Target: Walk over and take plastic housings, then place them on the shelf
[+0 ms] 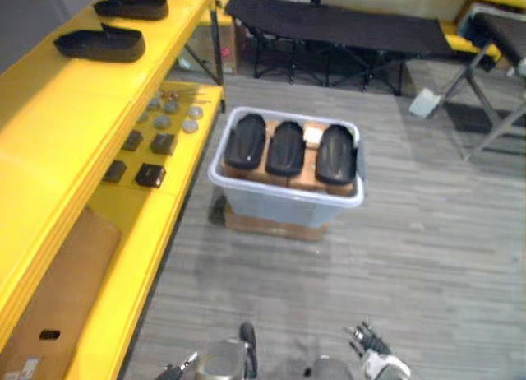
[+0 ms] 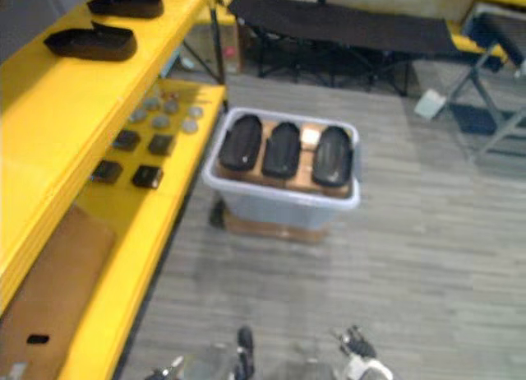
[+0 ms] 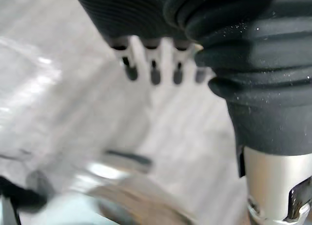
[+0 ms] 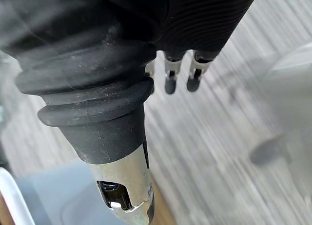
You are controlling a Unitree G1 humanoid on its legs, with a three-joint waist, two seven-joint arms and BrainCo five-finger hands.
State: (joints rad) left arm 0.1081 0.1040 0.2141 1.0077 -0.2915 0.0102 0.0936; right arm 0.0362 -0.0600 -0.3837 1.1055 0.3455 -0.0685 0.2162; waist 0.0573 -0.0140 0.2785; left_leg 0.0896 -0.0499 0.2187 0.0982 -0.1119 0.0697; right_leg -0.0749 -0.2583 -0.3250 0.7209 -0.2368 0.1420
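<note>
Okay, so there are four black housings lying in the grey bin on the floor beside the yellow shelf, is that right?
Not quite. The bin holds three black housings, not four; the left eye view shows them lying side by side. The rest is right: the grey bin stands on the floor beside the yellow shelf.

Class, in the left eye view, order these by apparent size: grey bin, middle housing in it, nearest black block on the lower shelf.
1. Grey bin
2. Middle housing
3. Black block
Similar distances, so the order seems safe.
</note>
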